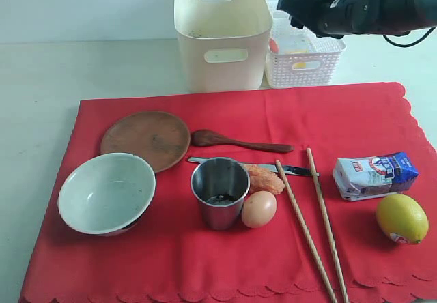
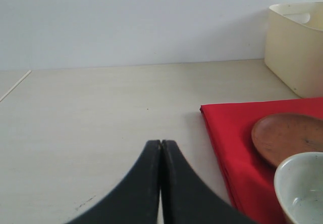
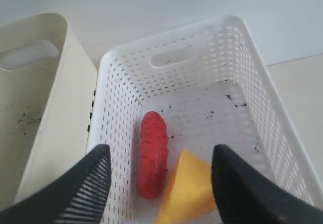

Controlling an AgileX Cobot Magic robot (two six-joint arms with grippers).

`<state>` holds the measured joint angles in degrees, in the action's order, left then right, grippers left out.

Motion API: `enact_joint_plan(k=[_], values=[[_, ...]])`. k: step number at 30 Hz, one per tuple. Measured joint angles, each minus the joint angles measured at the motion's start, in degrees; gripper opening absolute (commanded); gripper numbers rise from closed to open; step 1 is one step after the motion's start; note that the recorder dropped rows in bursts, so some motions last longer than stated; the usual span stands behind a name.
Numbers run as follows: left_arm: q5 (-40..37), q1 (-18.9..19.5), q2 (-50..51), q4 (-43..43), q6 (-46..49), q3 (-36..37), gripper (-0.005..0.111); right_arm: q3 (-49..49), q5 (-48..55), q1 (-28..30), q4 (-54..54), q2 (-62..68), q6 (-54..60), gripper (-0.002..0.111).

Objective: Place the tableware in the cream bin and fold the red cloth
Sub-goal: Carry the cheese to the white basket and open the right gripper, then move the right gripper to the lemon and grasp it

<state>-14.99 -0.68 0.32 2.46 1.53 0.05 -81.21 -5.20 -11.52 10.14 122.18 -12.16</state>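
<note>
Right gripper [image 3: 161,151] open, empty, above cheese [image 3: 189,188] in far-right basket [image 1: 304,67]: lift straight up, clear of walls. Left gripper [image 2: 161,148] clenched, empty, left of cloth [image 1: 341,112]. Cup [image 1: 220,192] and plate [image 1: 145,139] on cloth; bin [image 1: 222,37] far centre.

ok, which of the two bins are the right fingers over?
The smaller white lattice basket, holding a sausage and cheese wedge; the taller smooth-walled cream bin stands beside it.
</note>
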Motion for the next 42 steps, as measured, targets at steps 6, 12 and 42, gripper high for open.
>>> enact_joint_plan(k=[6, 12, 42], values=[[0.0, 0.0, 0.0, 0.0, 0.0, 0.0, 0.003, 0.0, 0.1, 0.0, 0.0, 0.0, 0.1, 0.062], [0.0, 0.0, 0.0, 0.0, 0.0, 0.0, 0.003, -0.1, 6.9, 0.0, 0.4, -1.1, 0.0, 0.062], [0.0, 0.0, 0.0, 0.0, 0.0, 0.0, 0.003, 7.7, 42.8, 0.0, -8.5, -24.0, 0.0, 0.062]])
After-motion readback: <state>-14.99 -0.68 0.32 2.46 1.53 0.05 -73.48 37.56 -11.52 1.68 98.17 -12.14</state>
